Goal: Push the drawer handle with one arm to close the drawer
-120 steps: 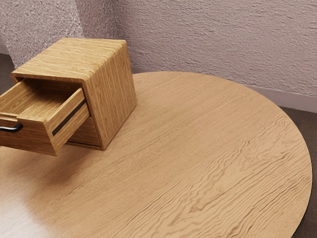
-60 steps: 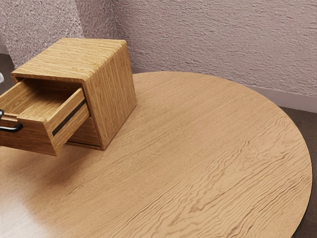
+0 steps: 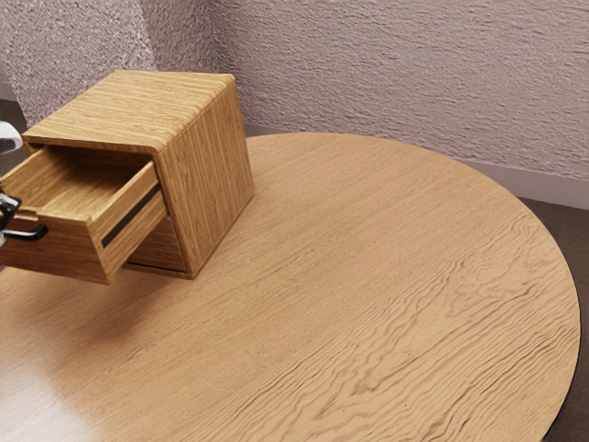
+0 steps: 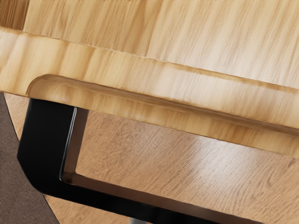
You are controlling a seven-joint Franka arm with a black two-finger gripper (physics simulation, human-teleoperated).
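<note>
Near, under everything: one round table (image 3: 350, 304). Farther in, at the exterior view's left edge: one claw (image 3: 8, 204), right by the black handle (image 3: 35, 235), with too much cut off there to tell open from closed, or touching from merely close. One handle in sight, fixed to the front of one wooden drawer (image 3: 69, 249). Behind, still on the exterior view's left: one wooden box (image 3: 207, 175), with the drawer sticking well out of the opening. Farthest off: one long rough wall (image 3: 396, 74).

Done, judging by the present lie: the reach to the handle. Left to do: most of the closing. Called for next: a steady push straight toward the box, until flush with the opening. Worth guarding against: a slip along the bar, or a skewed push.
</note>
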